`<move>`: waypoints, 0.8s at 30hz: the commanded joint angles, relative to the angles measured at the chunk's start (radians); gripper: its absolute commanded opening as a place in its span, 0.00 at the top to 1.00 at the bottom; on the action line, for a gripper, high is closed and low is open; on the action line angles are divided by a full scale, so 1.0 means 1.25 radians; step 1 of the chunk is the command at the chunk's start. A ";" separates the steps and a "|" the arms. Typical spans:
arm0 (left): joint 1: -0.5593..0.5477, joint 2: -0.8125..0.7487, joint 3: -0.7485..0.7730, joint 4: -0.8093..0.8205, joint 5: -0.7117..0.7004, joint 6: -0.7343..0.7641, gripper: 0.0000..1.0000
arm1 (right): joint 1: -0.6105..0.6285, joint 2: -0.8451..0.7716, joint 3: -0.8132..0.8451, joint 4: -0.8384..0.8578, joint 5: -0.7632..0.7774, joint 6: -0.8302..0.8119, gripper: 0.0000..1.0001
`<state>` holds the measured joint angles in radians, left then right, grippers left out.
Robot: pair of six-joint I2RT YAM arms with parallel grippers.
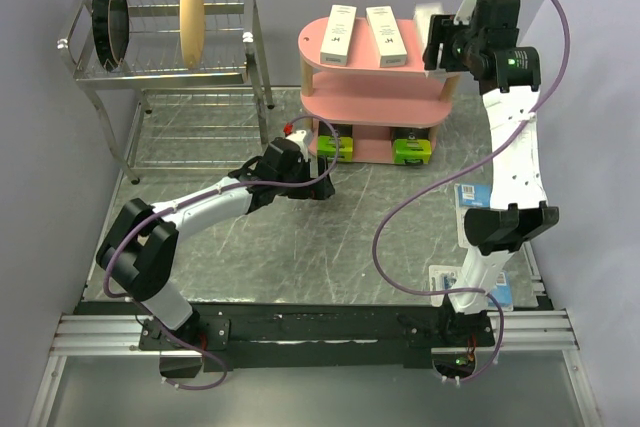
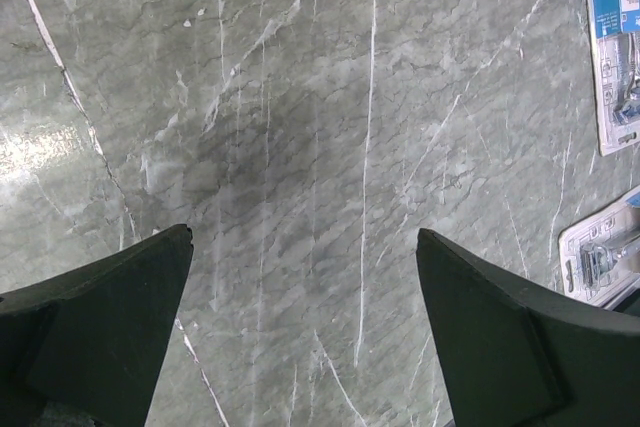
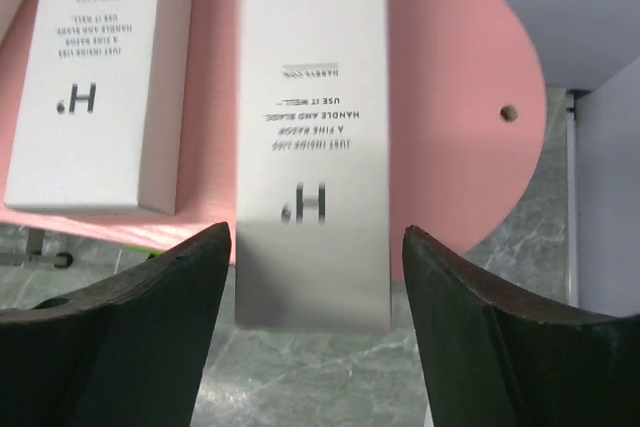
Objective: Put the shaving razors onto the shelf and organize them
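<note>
Lying between the fingers of the right gripper (image 3: 315, 237), a slim white razor box (image 3: 312, 137) stretches along the top board of the pink shelf (image 3: 460, 97), its near end jutting past the rim. The jaws stand a little wider than the box, with a thin gap on each side; the box looks blurred. A second white box (image 1: 385, 35) and a third white box (image 1: 338, 35) lie side by side on the same board. On the bottom tier sit one black-and-lime box (image 1: 335, 145) and another black-and-lime box (image 1: 412, 150). A blue-card blister pack (image 2: 612, 47) and a second blister pack (image 2: 598, 259) lie on the green marble table (image 2: 300, 97). The left gripper (image 2: 305, 235) hangs over bare marble, jaws spread wide, holding nothing.
</note>
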<state>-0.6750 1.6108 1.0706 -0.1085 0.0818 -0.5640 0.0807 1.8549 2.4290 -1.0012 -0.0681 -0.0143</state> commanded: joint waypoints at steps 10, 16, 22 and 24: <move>-0.002 -0.009 0.011 0.041 0.008 0.000 0.01 | 0.032 -0.181 -0.164 0.349 -0.018 0.053 0.09; -0.004 -0.025 0.007 0.041 0.001 0.003 0.01 | 0.127 -0.154 -0.185 0.340 0.004 0.071 0.08; -0.002 -0.044 -0.012 0.049 -0.003 0.003 0.01 | 0.177 -0.123 -0.182 0.342 0.035 0.070 0.08; -0.002 -0.052 -0.021 0.054 -0.002 0.001 0.01 | 0.189 -0.108 -0.177 0.341 0.053 0.067 0.08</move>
<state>-0.6758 1.6009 1.0615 -0.0856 0.0818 -0.5648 0.2939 1.6951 2.1914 -0.6140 -0.0574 0.0639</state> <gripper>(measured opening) 0.995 0.916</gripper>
